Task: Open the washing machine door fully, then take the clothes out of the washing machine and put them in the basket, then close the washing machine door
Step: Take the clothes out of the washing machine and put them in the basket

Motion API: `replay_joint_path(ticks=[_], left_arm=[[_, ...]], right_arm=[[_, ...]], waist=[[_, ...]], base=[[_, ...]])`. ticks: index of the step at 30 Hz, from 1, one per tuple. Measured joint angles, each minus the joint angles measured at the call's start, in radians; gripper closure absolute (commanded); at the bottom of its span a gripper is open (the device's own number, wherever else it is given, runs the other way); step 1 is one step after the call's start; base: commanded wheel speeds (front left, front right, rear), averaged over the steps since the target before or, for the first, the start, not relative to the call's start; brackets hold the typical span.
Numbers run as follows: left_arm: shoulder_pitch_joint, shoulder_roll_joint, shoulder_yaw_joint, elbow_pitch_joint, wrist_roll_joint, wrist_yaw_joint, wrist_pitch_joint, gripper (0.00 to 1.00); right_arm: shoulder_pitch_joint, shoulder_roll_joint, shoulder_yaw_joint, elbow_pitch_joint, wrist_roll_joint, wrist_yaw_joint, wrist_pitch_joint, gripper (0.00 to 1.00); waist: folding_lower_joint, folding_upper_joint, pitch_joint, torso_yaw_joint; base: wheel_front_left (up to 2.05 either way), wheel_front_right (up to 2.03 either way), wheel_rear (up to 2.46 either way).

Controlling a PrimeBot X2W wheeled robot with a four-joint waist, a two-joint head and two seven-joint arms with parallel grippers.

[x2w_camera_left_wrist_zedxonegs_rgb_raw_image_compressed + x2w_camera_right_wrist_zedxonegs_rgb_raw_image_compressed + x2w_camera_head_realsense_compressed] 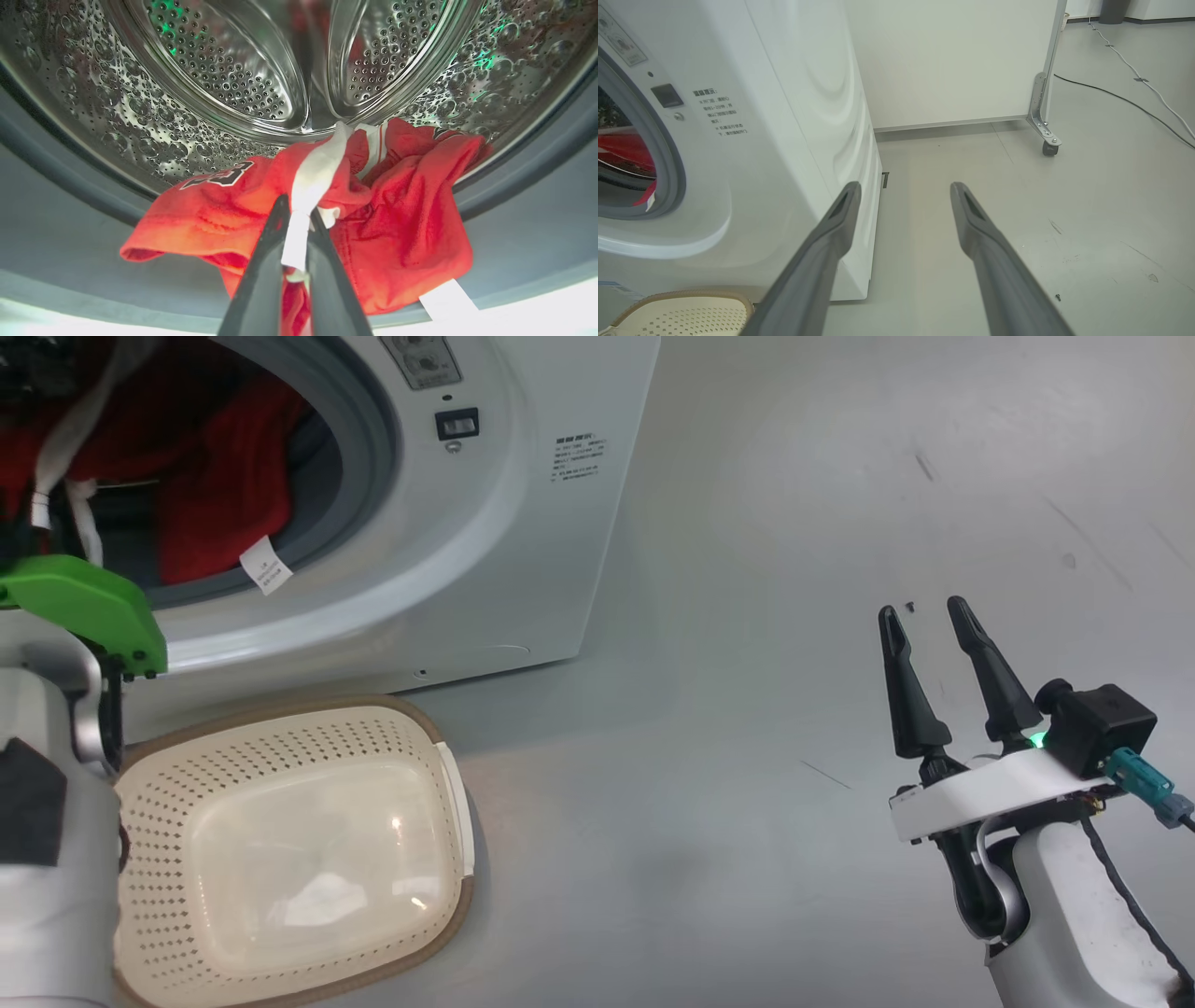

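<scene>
Clothes [402,224] at mid-frame could slip: left hand [297,207] is clamped on just a thin white strip [313,172], while right hand [924,609] gapes idle.

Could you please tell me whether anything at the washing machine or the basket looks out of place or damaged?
Nothing looks damaged or spilled. The red clothes droop out of the drum over the grey gasket, with the left gripper shut on their white strip. The basket sits upright and empty on the floor.
</scene>
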Motion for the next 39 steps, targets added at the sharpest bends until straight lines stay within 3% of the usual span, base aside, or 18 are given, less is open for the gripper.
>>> replay_joint_path(ticks=[22, 39], left_arm=[[0.253, -0.088, -0.047, -0.017, -0.022, -0.055, -0.207, 1.00], [0.357, -0.097, -0.059, -0.216, 0.016, -0.061, -0.230, 1.00]], right_arm=[[0.111, -0.003, -0.020, 0.018, -0.017, 0.000, 0.000, 0.00], [0.145, -0.002, -0.005, 0.015, -0.031, 0.000, 0.000, 0.00]], waist=[[0.0000, 0.0000, -0.178, 0.136], [0.0000, 0.0000, -0.246, 0.193]], base=[[0.00, 0.00, 0.00], [0.00, 0.00, 0.00]])
